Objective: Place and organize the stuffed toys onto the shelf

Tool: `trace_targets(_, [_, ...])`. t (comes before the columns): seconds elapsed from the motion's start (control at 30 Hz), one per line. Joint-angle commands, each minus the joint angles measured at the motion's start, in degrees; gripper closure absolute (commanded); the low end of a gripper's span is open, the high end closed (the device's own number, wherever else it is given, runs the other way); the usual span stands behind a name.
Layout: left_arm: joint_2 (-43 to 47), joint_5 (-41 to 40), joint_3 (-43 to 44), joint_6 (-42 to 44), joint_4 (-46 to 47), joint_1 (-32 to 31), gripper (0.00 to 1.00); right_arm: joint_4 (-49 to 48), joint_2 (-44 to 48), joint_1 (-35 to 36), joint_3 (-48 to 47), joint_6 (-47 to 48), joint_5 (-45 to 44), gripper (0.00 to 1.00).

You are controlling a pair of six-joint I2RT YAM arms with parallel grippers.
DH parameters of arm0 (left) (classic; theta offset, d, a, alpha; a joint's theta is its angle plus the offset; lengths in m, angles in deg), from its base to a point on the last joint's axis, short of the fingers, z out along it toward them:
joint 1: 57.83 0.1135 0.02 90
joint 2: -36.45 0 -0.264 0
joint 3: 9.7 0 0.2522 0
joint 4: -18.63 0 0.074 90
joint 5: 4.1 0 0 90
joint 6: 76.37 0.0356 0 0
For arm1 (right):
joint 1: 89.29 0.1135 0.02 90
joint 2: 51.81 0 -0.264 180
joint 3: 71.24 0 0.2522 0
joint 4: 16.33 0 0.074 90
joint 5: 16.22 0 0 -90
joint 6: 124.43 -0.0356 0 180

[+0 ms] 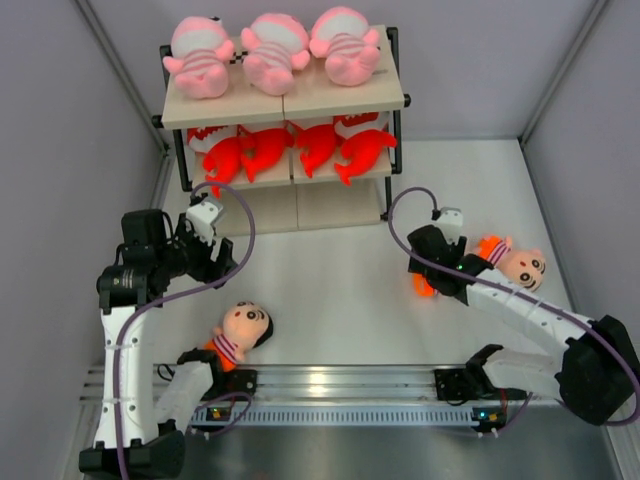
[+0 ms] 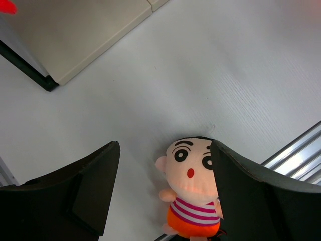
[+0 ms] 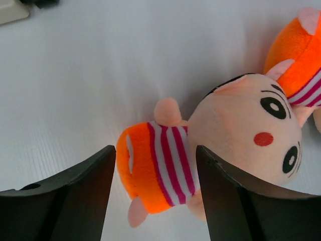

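The shelf [image 1: 300,100] stands at the back. Three pink striped babies [image 1: 275,50] lie on its top board and several red-orange sharks [image 1: 300,148] on the middle board. The bottom board [image 1: 300,205] is bare. My right gripper [image 1: 432,272] is open and low, its fingers either side of a boy doll's striped body [image 3: 160,165]. A second boy doll [image 1: 518,264] lies right beside it, its shorts [image 3: 296,55] in the right wrist view. My left gripper [image 1: 212,255] is open and empty, above the table. A third boy doll [image 1: 240,335] lies below it, seen between the fingers [image 2: 193,175].
The shelf's bottom board corner [image 2: 75,35] shows at the left wrist view's top left. An aluminium rail [image 1: 330,380] carrying the arm bases runs along the near edge. Grey walls enclose the table on both sides. Purple cables [image 1: 400,235] loop from both wrists.
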Motion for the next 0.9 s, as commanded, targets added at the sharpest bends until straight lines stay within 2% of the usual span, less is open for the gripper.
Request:
trace_targets(0.0, [0.50,0.02,-0.41,0.63,0.08,0.05,0.21,3.24,-2.71,3.18,-4.13,0.52,-4.74,0.35])
trace_targets(0.23, [0.15,-0.25,-0.76,0.80,0.00,-0.03,0.21,4.83,-4.13,6.43,-1.94,-1.24,-1.24,0.37])
trace_targets(0.3, [0.33,-0.16,-0.94,0.80,0.08,-0.03,0.21,4.39,-4.56,6.43,-1.06,-0.81,-0.96,0.41])
trace_targets(0.37, [0.42,-0.24,-1.11,0.89,0.08,0.05,0.21,4.13,-5.62,6.43,-0.44,-0.37,-0.96,0.49])
trace_targets(0.4, [0.42,-0.25,-1.03,0.80,0.08,-0.03,0.21,3.95,-6.06,6.43,-0.44,0.07,-0.88,0.62])
trace_targets(0.47, [0.50,-0.33,-1.03,0.72,0.08,-0.03,0.21,3.60,-7.02,6.43,-0.79,0.95,-0.35,0.75])
trace_targets(0.5, [0.59,-0.25,-0.94,0.63,0.08,-0.03,0.21,3.51,-7.20,6.43,-0.97,2.00,0.26,0.86])
trace_targets(0.6, [0.77,-0.33,-0.94,0.63,0.08,0.05,0.21,1.76,-6.42,7.13,-2.02,6.11,2.19,1.00])
trace_targets(0.67, [0.77,-0.42,-1.02,0.80,0.00,-0.03,0.21,-0.43,-5.01,8.27,-2.72,10.16,3.69,1.00])
trace_targets(0.73, [0.77,-0.33,-1.11,1.07,0.08,0.05,0.21,-5.26,-3.87,12.21,-3.25,18.68,6.59,1.00])
trace_targets(0.8, [0.77,-0.16,-1.20,1.16,0.08,0.05,0.21,-7.73,-3.78,18.86,-4.83,28.13,8.60,1.00])
trace_targets(0.87, [0.77,0.10,-1.29,1.24,0.08,0.05,0.21,-11.07,-4.56,23.11,-7.29,33.80,11.85,1.00])
